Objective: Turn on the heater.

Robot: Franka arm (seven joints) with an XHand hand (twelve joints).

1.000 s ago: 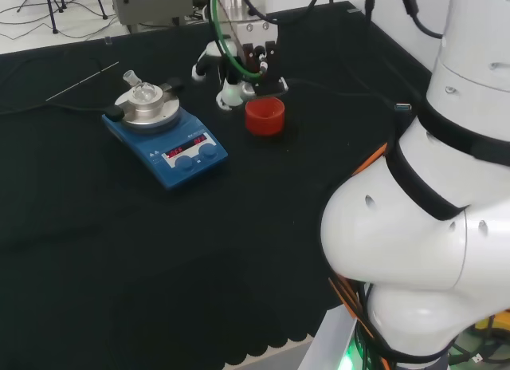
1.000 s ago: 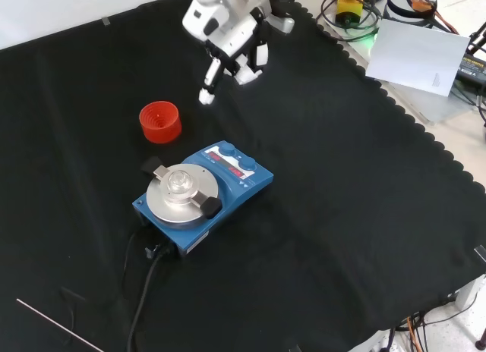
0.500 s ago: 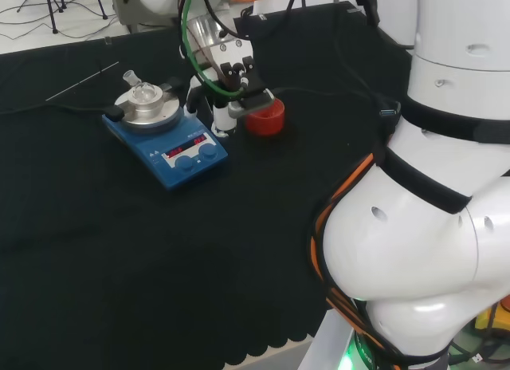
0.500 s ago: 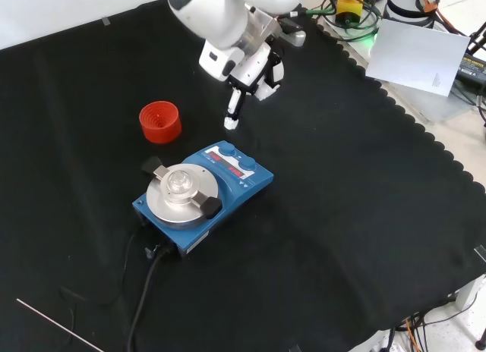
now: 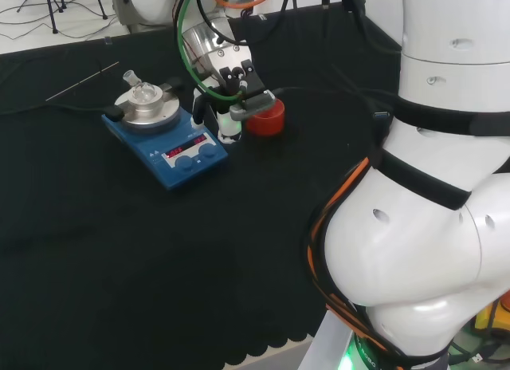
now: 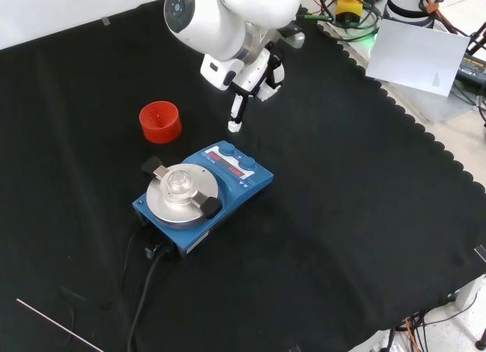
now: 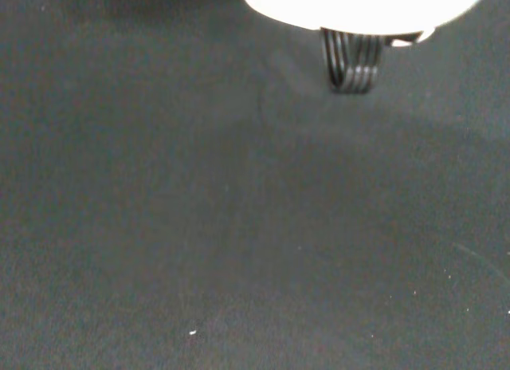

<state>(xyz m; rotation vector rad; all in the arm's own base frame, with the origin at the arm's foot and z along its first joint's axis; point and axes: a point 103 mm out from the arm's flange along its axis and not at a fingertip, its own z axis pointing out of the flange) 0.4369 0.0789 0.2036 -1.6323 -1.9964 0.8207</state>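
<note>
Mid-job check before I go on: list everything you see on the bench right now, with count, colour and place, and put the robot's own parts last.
Heater: one, blue with a silver top plate and red display, centre-left of the cloth in the front view.
Glass piece: one, clear, on the heater's plate.
Cable: one, black, running from the heater toward the near edge in the front view.
Red ring: one, red, ribbed, left of the hand in the front view.
Thin rod: one, pale, on the cloth beyond the heater in the head view.
Cloth: one, black, covering the bench.
Hand: one, black and white, one finger pointing down beside the heater's front panel.

No words or numbers can be read. The blue heater (image 5: pixel 166 139) has small red glowing marks on its front, too tiny to make out.
</note>
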